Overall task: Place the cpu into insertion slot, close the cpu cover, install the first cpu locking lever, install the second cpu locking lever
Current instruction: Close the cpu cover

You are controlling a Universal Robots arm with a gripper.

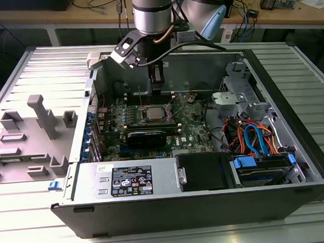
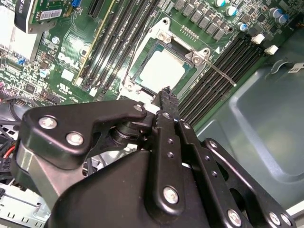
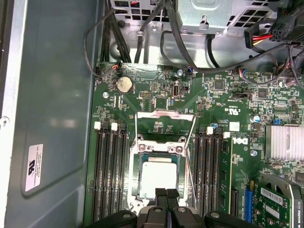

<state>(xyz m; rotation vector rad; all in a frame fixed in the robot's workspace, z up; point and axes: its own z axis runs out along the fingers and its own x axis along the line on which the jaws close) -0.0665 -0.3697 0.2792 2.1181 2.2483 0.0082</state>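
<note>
The black 2-finger gripper [image 3: 166, 193] hangs close above the socket's edge, its fingertips pressed together on nothing. In the first wrist view the small square silver-grey cpu [image 3: 159, 175] lies flat in the dark-framed square insertion slot [image 3: 136, 178] on the green motherboard [image 3: 156, 102]. The thin silver metal cpu cover [image 3: 165, 114] is flipped open just beside the slot.

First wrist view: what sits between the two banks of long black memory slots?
The square dark-framed insertion slot, with the flat silver-grey cpu seated in it, as the first wrist view shows.
</note>
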